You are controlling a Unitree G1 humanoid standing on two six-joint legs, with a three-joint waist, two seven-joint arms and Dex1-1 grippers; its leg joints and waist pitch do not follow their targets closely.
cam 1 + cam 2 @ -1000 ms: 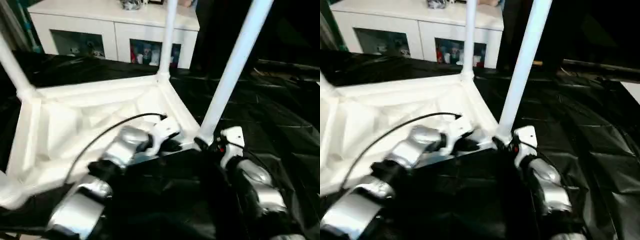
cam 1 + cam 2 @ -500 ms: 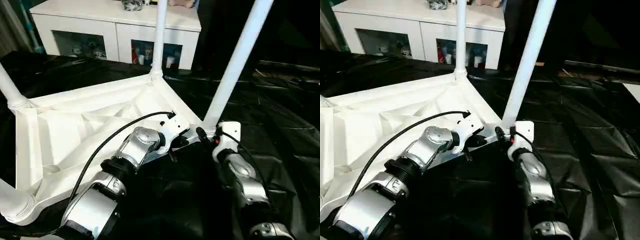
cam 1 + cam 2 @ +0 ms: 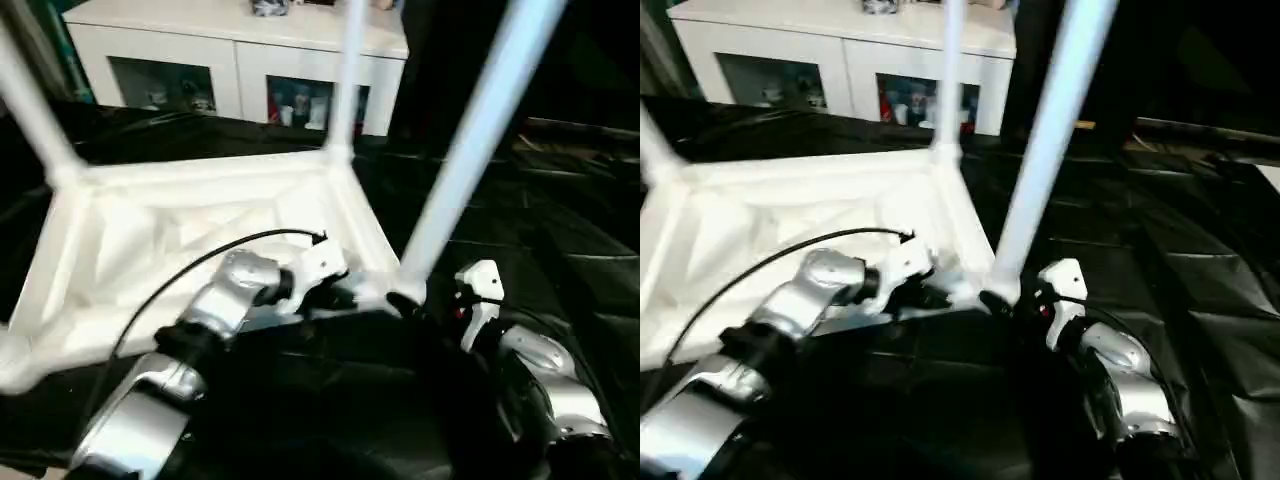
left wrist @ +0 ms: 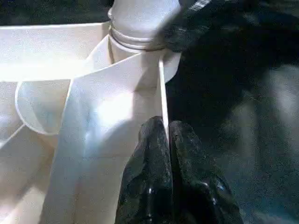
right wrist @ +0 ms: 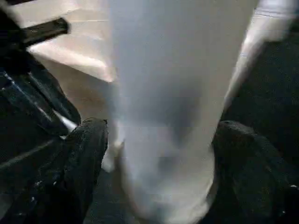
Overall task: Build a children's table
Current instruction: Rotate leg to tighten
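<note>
Left eye view: the children's table lies upside down on the black-cloth work table, its legs standing upward. The left gripper sits at the near rim of the upturned top, close to the near corner socket. The right gripper is at the foot of the near leg, just on the other side of that socket. A white cabinet stands beyond the cloth.

Right eye view: same layout; the two grippers flank the base of the near leg, close to each other.

Left wrist view: the left gripper's black fingers are pressed together on a thin white rib of the table's rim, with the corner socket straight ahead of them.

Right wrist view: the right gripper's fingers stand wide apart, one on each side of the near leg; whether either finger touches the leg cannot be told.
</note>
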